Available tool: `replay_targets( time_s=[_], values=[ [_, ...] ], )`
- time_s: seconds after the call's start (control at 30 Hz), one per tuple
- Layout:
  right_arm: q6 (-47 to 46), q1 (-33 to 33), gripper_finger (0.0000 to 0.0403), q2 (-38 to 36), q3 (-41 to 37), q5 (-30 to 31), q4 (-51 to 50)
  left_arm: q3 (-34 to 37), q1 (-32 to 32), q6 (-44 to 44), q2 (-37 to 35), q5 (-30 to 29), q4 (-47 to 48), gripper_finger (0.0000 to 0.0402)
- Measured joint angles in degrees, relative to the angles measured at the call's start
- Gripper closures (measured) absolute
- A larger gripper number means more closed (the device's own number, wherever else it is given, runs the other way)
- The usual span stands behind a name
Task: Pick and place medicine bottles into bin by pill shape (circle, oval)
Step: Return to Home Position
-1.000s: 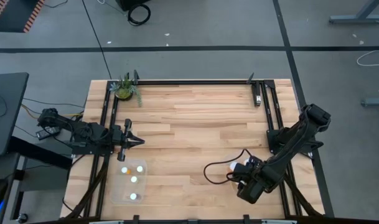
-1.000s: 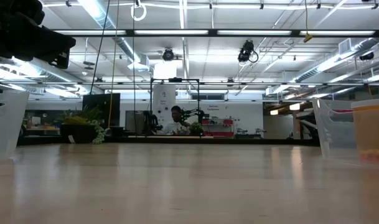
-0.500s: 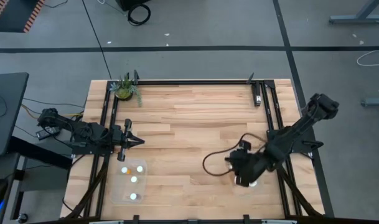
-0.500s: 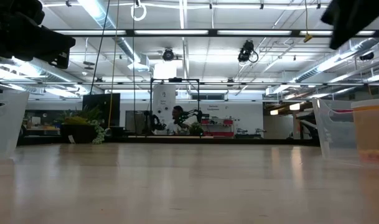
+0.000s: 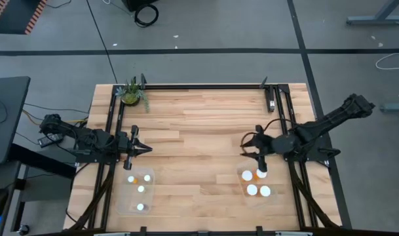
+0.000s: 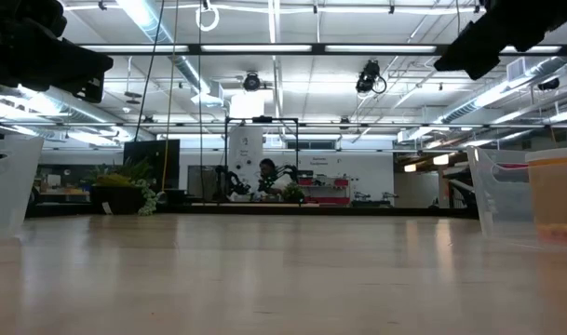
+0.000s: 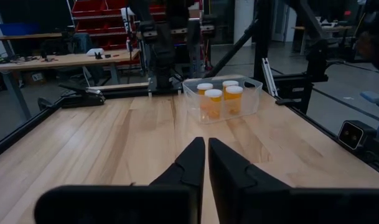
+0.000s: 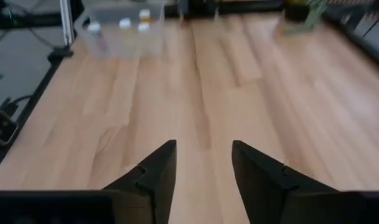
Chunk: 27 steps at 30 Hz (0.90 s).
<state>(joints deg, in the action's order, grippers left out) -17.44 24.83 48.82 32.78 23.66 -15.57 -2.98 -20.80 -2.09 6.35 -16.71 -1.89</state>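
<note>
**Left tool.** The left tool point(image 5: 145, 149) is clenched, with its two fingers point(image 7: 192, 163) pressed together and nothing between them. It hovers over the counter point(image 5: 199, 131) near the left edge, just beyond the far side of the left bin point(image 5: 124, 203), and points toward the counter's middle.

**Right tool.** The right tool point(image 5: 248, 147) is released. The right wrist view shows its fingers point(image 8: 158, 168) spread, with only bare wood between them. It hangs over the counter just beyond the far side of the right bin point(image 5: 272, 178) and points toward the left arm. The right arm stretches in from the counter's right edge.

**Task items.**
- Four wide medicine bottles point(image 5: 251, 189) stand upright inside the right bin, close together, with their white caps up. The left wrist view shows their orange bodies through the clear wall.
- Four narrow medicine bottles point(image 5: 141, 189) stand inside the left bin, loosely spaced. Three are in the half nearer the left tool and one is toward the near edge.
- No bottle lies on the open counter.

**Surroundings.** A green potted plant point(image 5: 132, 94) stands at the far left corner of the counter. In the low view, the clear bin walls show at both edges of the picture, with an orange body visible at the right. A person point(image 6: 264, 175) shows in the room behind.
</note>
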Motion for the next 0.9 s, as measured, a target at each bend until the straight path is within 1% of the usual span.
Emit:
replay_targets(
  time_s=[0.23, 0.33, 0.5, 0.73, 0.9],
  values=[
    [6.0, -3.2, 0.0246, -11.4, -9.3, 0.0, 7.5, 0.0, 0.0, 0.0, 0.0, 0.0, 0.0, 0.0374],
    [10.3, -3.4, 0.0247, -14.6, -13.3, 0.0, 12.6, 0.0, 0.0, 0.0, 0.0, 0.0, 0.0, 0.0369],
    [16.6, -3.4, 0.0247, -17.4, -20.6, -0.1, 24.0, 0.0, 0.0, 0.0, 0.0, 0.0, 0.0, 0.0366],
    [16.0, -4.1, 0.0247, -19.9, -21.9, -0.6, 22.5, 0.0, 0.0, 0.0, 0.0, 0.0, 0.0, 0.0376],
    [16.3, -4.2, 0.0247, -21.2, -21.9, -1.7, 21.3, 0.0, 0.0, 0.0, 0.0, 0.0, 0.0, 0.0371]
  ],
)
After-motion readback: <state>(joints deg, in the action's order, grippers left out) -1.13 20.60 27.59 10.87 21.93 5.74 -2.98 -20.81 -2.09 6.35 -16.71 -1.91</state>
